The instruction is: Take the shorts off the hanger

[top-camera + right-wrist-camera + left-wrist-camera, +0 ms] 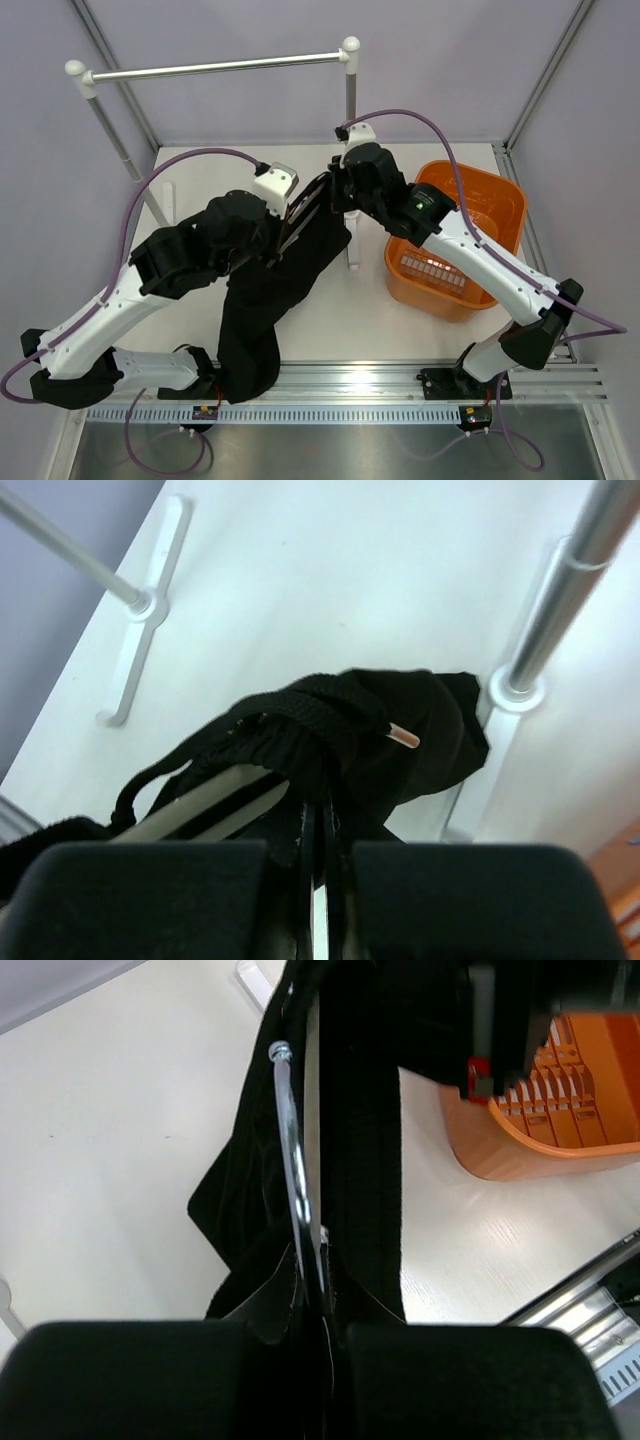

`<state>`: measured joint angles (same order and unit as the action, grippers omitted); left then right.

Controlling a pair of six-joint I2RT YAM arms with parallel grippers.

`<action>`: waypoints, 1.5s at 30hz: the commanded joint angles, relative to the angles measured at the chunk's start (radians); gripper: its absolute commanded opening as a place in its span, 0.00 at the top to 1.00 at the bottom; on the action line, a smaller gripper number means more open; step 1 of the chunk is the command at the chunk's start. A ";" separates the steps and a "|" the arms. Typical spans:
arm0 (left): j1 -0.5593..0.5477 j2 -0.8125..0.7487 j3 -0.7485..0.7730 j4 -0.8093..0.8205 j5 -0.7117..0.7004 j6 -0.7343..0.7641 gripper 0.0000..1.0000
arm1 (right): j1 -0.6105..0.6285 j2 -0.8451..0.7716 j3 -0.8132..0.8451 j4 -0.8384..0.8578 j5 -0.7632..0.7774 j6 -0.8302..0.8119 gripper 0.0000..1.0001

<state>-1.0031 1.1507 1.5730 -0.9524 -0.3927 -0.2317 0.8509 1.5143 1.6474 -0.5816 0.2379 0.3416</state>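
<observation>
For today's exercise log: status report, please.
Left tool shut on hanger. Right tool shut on shorts. Shorts not yet off. Nothing blocking.

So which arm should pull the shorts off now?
Probably right. The right gripper is pinched on the shorts at the waistband, while the left gripper clamps the hanger and can hold it steady.
</observation>
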 commanded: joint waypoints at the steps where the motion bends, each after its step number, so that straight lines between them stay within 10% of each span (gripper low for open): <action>1: -0.035 -0.043 -0.019 0.000 -0.011 -0.023 1.00 | -0.004 0.023 0.121 -0.070 0.153 -0.019 1.00; 22: -0.063 -0.200 -0.080 0.095 -0.100 -0.032 1.00 | -0.105 0.047 0.062 -0.126 0.078 0.037 1.00; 45: -0.060 -0.112 -0.142 0.399 -0.374 -0.023 1.00 | 0.467 -0.034 0.058 -0.162 0.241 0.165 1.00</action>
<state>-1.0611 1.0245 1.3815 -0.6613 -0.6369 -0.2520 1.2930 1.5249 1.6596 -0.7399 0.3992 0.4656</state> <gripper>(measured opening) 0.038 0.030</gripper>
